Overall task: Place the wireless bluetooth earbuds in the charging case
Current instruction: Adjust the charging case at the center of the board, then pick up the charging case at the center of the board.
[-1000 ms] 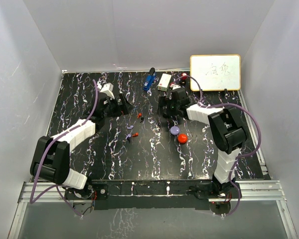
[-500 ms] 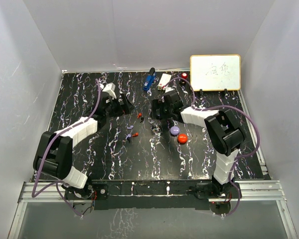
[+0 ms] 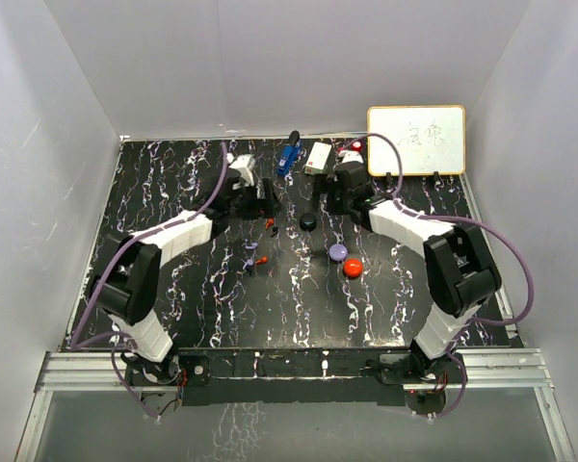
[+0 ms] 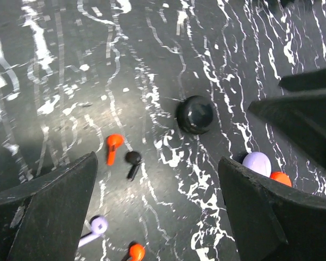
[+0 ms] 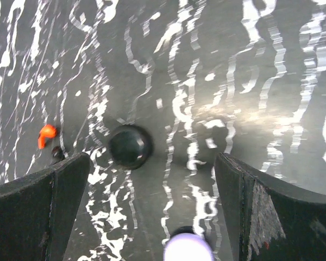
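Note:
Several tiny earbuds lie left of centre on the black marbled table (image 3: 299,308): a red one (image 3: 270,222) (image 4: 113,145), a black one (image 4: 132,161), a purple one (image 3: 250,247) (image 4: 95,227) and another red one (image 3: 261,260) (image 4: 135,252). A round black case (image 3: 309,221) (image 4: 195,115) (image 5: 129,146) lies shut between the arms. A purple case (image 3: 338,252) (image 5: 188,247) and a red case (image 3: 353,268) sit nearer. My left gripper (image 3: 260,202) (image 4: 157,217) hangs open above the earbuds, holding nothing. My right gripper (image 3: 331,200) (image 5: 152,217) is open and empty, just behind the black case.
A blue gadget (image 3: 289,154), a small white box (image 3: 318,157) and a small red object (image 3: 354,146) lie along the back edge. A whiteboard (image 3: 416,140) leans at the back right. White walls enclose the table on three sides.
My left gripper has swung right, toward the earbuds. My right gripper moved slightly left, then rose, leaving the black case in the open.

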You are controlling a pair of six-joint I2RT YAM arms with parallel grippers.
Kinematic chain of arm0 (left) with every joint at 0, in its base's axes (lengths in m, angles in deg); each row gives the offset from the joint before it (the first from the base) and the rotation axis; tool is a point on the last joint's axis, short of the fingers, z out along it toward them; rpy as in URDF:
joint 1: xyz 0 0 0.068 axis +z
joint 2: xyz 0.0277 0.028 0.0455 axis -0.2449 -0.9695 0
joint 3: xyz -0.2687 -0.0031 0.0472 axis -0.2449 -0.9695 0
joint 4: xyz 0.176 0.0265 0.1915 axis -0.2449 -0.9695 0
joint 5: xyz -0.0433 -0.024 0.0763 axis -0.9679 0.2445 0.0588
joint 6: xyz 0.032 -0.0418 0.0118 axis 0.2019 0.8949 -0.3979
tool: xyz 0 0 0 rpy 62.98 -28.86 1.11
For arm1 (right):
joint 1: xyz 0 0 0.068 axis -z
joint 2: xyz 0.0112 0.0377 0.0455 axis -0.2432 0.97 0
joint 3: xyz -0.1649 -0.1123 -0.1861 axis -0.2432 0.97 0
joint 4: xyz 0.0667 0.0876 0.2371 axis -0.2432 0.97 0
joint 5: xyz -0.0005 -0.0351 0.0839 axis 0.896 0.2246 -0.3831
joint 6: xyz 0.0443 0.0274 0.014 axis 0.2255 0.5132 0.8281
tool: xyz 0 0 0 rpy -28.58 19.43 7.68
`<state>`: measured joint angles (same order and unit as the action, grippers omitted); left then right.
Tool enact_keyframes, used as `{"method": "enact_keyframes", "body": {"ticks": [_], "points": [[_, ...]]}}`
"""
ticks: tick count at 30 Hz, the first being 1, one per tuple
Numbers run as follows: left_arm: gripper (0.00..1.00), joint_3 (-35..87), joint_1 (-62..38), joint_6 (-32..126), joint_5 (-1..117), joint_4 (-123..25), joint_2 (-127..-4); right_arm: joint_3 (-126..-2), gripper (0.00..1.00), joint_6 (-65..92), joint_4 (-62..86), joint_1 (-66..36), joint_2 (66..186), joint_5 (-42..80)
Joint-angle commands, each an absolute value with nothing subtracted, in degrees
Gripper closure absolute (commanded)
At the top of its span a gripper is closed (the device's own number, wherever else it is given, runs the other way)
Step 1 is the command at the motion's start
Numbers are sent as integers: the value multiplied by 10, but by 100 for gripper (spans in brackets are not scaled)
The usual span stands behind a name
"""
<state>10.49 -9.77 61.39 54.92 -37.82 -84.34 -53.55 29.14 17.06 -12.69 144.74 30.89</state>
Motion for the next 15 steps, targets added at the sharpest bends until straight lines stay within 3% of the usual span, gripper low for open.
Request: {"method": "enact_keyframes", "body": {"ticks": [1, 15], "points": [[10, 191, -155, 554, 590, -437, -891, -541, 2, 287, 190, -63, 1379, 340], [15, 339, -268, 452, 736, -511, -1054, -482, 2, 271, 181, 33, 1308, 278]]}}
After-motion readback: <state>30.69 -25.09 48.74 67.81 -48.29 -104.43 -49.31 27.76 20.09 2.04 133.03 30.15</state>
